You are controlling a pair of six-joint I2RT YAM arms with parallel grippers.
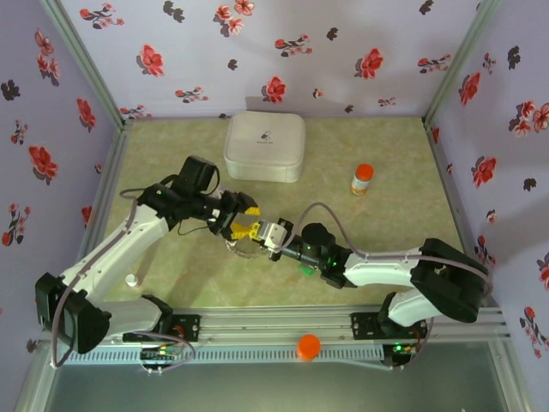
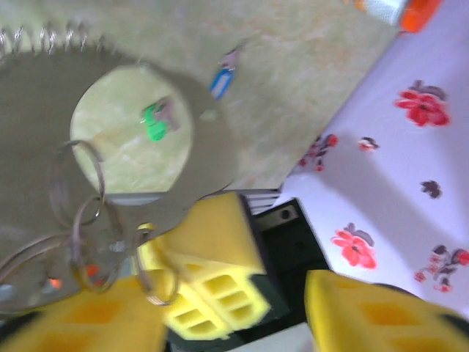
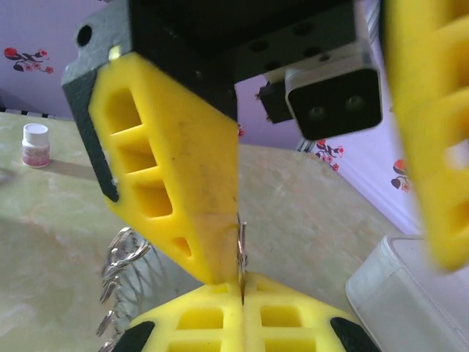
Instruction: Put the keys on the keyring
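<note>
The keyring (image 2: 209, 158) is a wide grey loop held above the table, with small wire rings (image 2: 82, 213) hanging from it. My right gripper (image 3: 242, 282) is shut on the keyring's thin edge (image 3: 240, 246). My left gripper (image 2: 231, 312) is open around that same spot. One of its yellow fingers (image 3: 172, 169) rests against the ring and the other (image 3: 432, 132) stands well off. Both keys lie loose on the table: the green one (image 2: 155, 121) shows through the loop and the blue one (image 2: 222, 77) lies beyond it. From above, the two grippers (image 1: 242, 215) (image 1: 257, 230) meet at mid-table, with the green key (image 1: 304, 270) beside the right arm.
A white rounded case (image 1: 264, 146) sits at the back centre and an orange-capped bottle (image 1: 363, 179) at the back right. A small white bottle (image 1: 130, 279) stands by the left arm. An orange cap (image 1: 308, 346) rests on the front rail. Flowered walls close in three sides.
</note>
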